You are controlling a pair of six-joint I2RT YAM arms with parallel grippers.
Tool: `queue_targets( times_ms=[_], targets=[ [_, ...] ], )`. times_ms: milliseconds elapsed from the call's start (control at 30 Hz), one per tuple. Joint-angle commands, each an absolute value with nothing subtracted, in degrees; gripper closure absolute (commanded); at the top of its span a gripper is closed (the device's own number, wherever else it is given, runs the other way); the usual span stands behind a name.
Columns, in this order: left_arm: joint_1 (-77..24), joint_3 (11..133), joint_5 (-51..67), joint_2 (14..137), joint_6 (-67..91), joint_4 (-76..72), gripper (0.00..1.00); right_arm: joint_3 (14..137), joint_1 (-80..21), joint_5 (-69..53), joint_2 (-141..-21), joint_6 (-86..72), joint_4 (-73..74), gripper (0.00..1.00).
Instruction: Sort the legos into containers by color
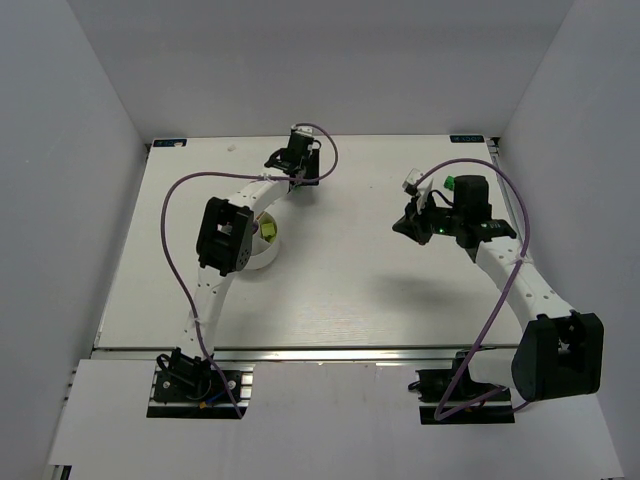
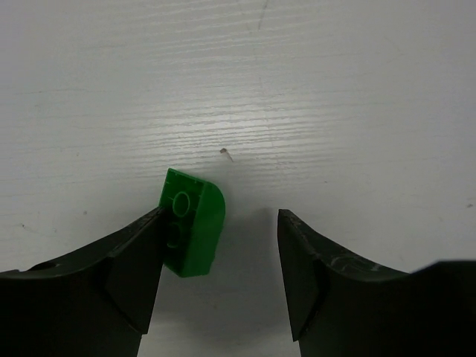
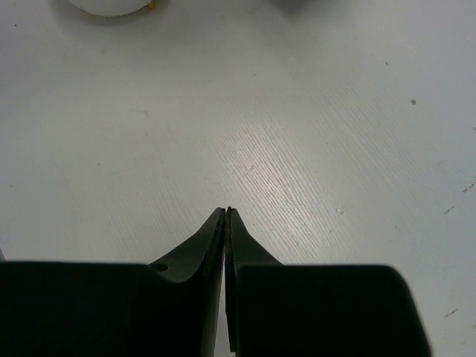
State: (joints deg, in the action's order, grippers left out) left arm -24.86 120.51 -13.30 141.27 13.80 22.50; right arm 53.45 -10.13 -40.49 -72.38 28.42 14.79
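A dark green lego point(image 2: 192, 223) lies on the white table between my left gripper's fingers, against the inner face of the left finger point(image 2: 134, 275). There is a wide gap to the right finger. My left gripper point(image 2: 225, 249) is open and sits low at the far middle of the table point(image 1: 277, 160). The white bowl point(image 1: 264, 256) sits under the left arm's elbow and is mostly hidden, with a lime-yellow piece point(image 1: 268, 232) showing inside. My right gripper point(image 3: 225, 211) is shut and empty, above bare table at the right point(image 1: 405, 226).
The bowl's edge point(image 3: 111, 6) shows at the top left of the right wrist view, with a small yellow bit point(image 3: 152, 5) beside it. Grey walls enclose the table on three sides. Purple cables loop above both arms.
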Motion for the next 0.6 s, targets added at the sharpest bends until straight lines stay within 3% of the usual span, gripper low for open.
queue_targets(
  times_ms=[0,567],
  targets=[
    [-24.43,122.96,-16.52,140.54,13.18,20.13,0.30,53.44,-9.49,-41.57,-72.33,27.86,13.09,0.92],
    [-24.43,121.64,-16.70,140.89,12.13,17.40,0.39,53.35,-7.91,-42.71,-72.77,27.86,13.45,0.92]
  ],
)
